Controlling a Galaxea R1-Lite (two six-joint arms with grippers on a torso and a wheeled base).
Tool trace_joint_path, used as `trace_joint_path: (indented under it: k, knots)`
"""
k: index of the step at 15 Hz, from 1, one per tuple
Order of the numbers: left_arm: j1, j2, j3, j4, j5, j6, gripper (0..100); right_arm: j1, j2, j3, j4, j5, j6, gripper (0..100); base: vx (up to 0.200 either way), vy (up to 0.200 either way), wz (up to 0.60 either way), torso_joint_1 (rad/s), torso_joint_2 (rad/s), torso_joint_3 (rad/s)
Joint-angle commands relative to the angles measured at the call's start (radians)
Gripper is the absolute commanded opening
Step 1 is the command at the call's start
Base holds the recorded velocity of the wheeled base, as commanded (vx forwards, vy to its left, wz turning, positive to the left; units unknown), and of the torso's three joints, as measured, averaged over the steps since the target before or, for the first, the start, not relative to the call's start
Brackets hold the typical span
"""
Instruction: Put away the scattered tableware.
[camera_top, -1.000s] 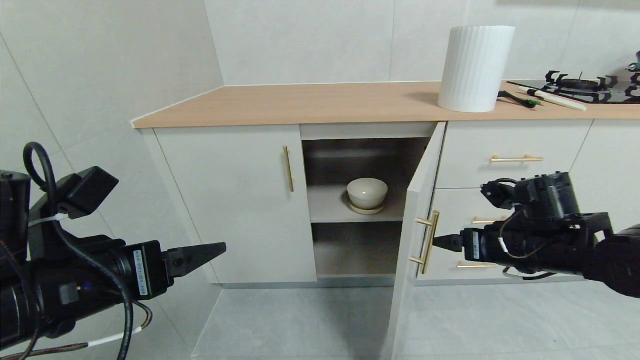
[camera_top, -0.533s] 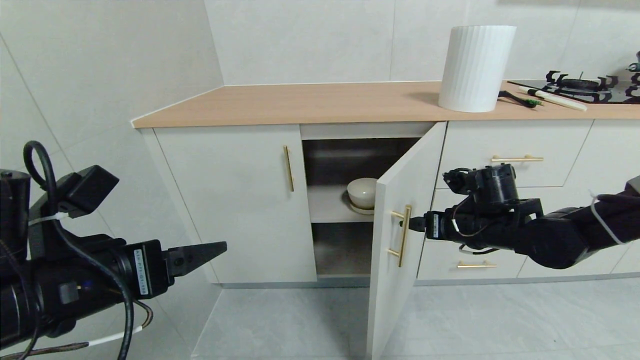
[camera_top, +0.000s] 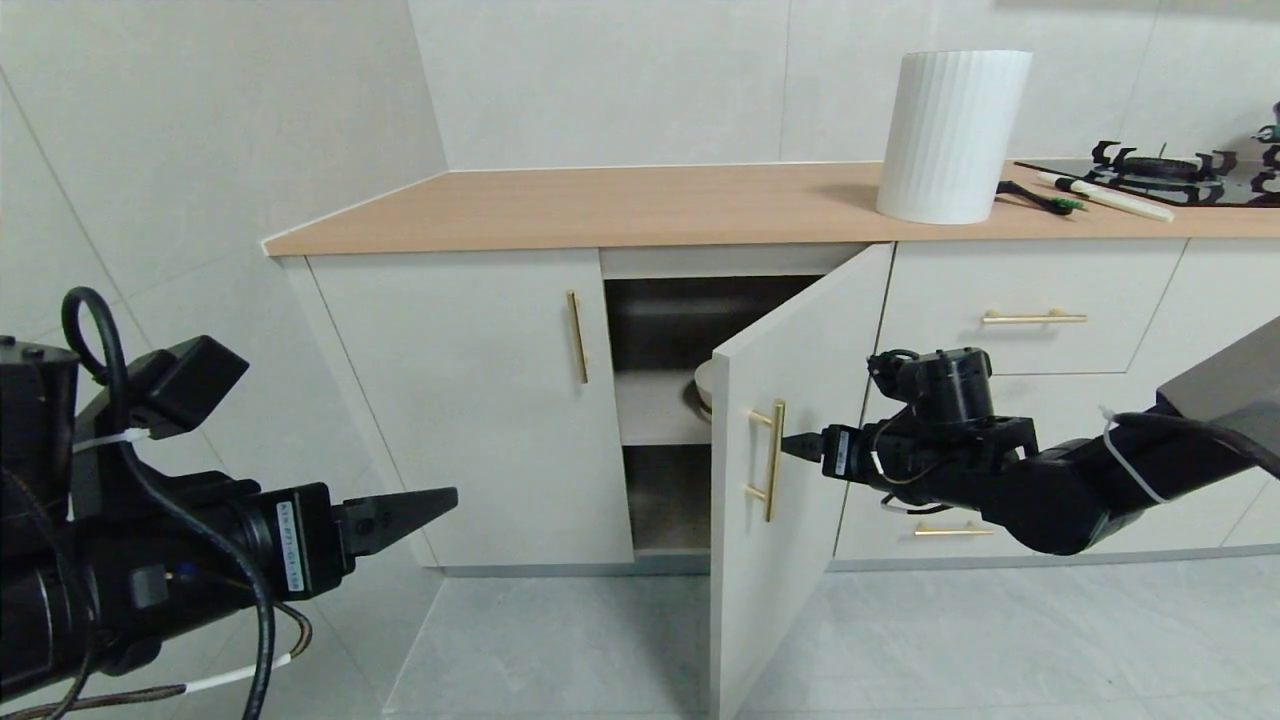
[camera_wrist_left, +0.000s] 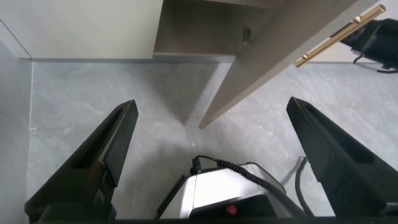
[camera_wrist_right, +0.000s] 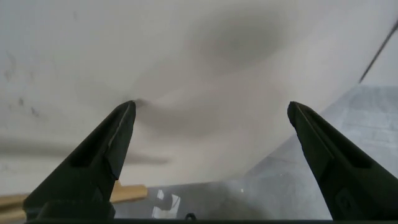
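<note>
Head: forward-down at cabinet (camera_top: 470, 400). Left wrist: down at floor (camera_wrist_left: 93, 81), door (camera_wrist_left: 267, 62). Right wrist: close against door.

**Arms and grippers, head view with wrist insets.** The left arm (camera_top: 150, 575) enters from 8 o'clock, with its forearm near level and aimed toward 3 o'clock. A camera block (camera_top: 185, 372) sits at 12 o'clock above the wrist, with a black cable (camera_top: 255, 600) looped around the forearm. The left gripper (camera_top: 432, 502) points to 3 o'clock, and its two dark fingers (camera_wrist_left: 102, 158) are spread wide. The right arm (camera_top: 1100, 485) enters from 3 o'clock and is stretched toward 9 o'clock. It carries a round camera housing (camera_top: 945, 375) at 12 o'clock on the wrist. The right gripper (camera_top: 792, 446) points to 9 o'clock, and its fingers (camera_wrist_right: 99, 158) are likewise wide apart.
</note>
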Motion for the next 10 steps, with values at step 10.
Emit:
trace_joint_path:
  k: [10]
  knots:
    - [0.0,0.001,0.003,0.003,0.002,0.003,100,0.028,0.023,0.005,-0.024,-0.001,0.002,100,0.12,0.0,0.0,0.002,0.0,0.002]
